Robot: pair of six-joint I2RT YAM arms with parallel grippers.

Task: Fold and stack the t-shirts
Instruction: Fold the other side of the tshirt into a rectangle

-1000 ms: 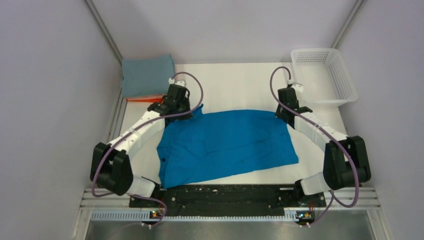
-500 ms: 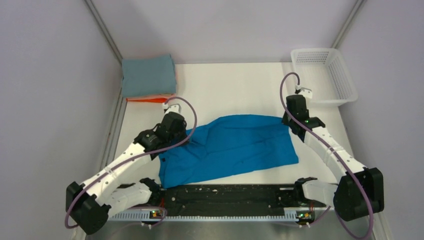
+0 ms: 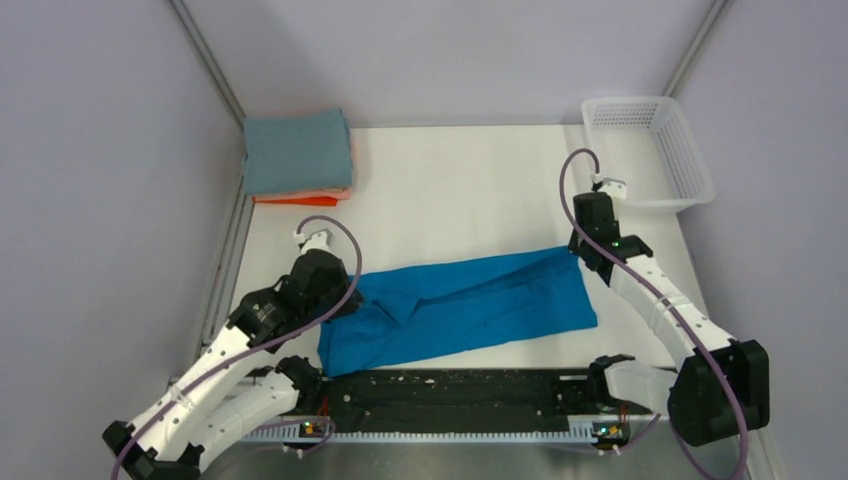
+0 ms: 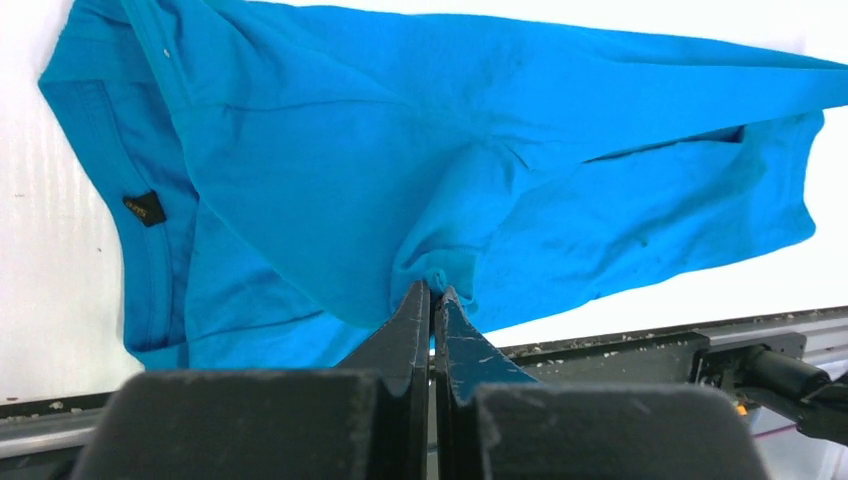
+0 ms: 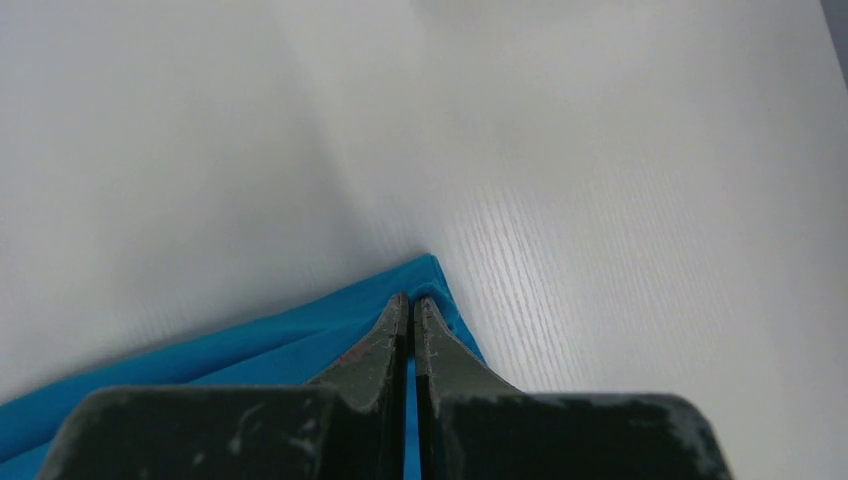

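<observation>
The bright blue t-shirt lies across the near half of the white table, its far edge doubled over toward me into a long band. My left gripper is shut on a bunched fold of that shirt, and the cloth sits pinched at the fingertips in the left wrist view, gripper. My right gripper is shut on the shirt's far right corner, gripper. A folded grey-blue t-shirt tops a stack at the back left, with pink and orange edges showing beneath.
A white mesh basket stands at the back right corner. A black rail runs along the near edge, just below the shirt. Grey walls close in the left and right sides.
Both arms have drawn the shirt's far edge toward the near side, folding it over itself. The left arm has pulled back farthest. Both grippers stayed shut on the cloth.
</observation>
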